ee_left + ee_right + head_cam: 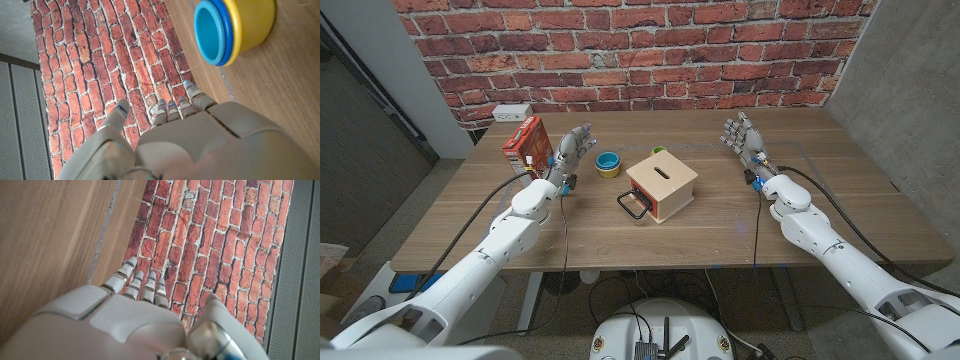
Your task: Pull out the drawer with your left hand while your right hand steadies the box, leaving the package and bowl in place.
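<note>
Here the red package point(527, 146) carries print too small to read.

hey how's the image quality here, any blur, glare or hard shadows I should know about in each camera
Head view: even, soft light, sharp; the wooden box casts only a faint shadow on the table. Left wrist view: the bowl is crisp with mild sheen, the left hand slightly soft. Right wrist view: the right hand soft, bricks sharp, no glare.
</note>
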Action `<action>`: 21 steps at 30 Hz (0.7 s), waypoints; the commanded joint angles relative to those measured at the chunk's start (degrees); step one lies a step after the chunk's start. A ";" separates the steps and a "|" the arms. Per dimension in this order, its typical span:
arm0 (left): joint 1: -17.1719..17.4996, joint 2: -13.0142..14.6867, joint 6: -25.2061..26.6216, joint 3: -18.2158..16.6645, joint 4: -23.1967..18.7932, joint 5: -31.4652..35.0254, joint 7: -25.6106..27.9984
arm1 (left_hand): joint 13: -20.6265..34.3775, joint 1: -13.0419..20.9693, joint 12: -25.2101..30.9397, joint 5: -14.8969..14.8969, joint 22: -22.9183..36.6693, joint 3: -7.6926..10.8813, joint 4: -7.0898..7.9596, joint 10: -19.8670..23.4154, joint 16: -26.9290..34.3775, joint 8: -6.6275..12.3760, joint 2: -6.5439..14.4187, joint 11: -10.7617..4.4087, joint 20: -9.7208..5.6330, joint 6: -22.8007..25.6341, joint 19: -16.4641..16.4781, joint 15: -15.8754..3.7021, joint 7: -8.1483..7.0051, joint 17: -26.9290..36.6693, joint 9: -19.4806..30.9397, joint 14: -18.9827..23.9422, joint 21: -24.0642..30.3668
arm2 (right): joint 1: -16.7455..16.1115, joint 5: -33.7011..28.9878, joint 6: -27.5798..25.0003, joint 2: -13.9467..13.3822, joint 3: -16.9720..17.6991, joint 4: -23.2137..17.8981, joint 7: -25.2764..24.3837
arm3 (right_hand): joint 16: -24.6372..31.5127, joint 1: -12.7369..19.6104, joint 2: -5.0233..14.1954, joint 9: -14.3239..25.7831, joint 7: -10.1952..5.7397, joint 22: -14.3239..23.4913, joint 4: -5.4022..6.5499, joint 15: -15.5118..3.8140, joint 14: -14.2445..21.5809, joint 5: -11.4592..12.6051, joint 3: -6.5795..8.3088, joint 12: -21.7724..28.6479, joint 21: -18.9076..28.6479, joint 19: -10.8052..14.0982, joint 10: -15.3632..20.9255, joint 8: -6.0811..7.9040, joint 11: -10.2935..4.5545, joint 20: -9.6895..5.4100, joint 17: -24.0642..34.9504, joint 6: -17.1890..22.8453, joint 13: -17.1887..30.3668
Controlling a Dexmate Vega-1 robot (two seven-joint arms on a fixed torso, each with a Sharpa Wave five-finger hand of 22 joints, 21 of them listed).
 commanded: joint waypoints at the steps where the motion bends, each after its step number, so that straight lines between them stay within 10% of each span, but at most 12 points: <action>1: 1.98 2.35 1.83 0.44 -5.39 2.38 1.99 | 0.29 0.85 0.41 0.08 0.14 0.30 -0.89 0.58 0.24 0.43 3.08 -0.32 -4.44 0.64 0.83 -0.64 -0.08 0.08 0.23 0.59 0.22 | -1.64 -0.90 1.32 -1.35 0.33 -2.09 -0.02 | 0.33 -0.13 1.91 0.06 -0.05 0.09 0.37 -0.56 -0.16 0.44 0.23 0.25 0.22 0.02 0.05 0.32 -0.11 -0.19 0.01 0.17 0.12; 21: 4.53 6.56 3.47 -0.20 -10.30 4.03 1.35 | 0.26 4.17 0.79 -0.36 0.07 0.72 -5.64 3.60 0.25 0.87 2.59 -1.70 -4.89 4.42 2.08 -1.77 -1.22 0.08 0.22 2.44 0.13 | -4.34 -6.74 2.76 -5.44 -0.52 -8.46 -1.42 | 0.54 0.29 1.86 0.03 -0.41 0.06 0.44 -1.20 0.35 0.65 0.42 0.50 0.41 0.20 0.74 0.44 -0.69 -0.63 -0.87 0.42 -0.02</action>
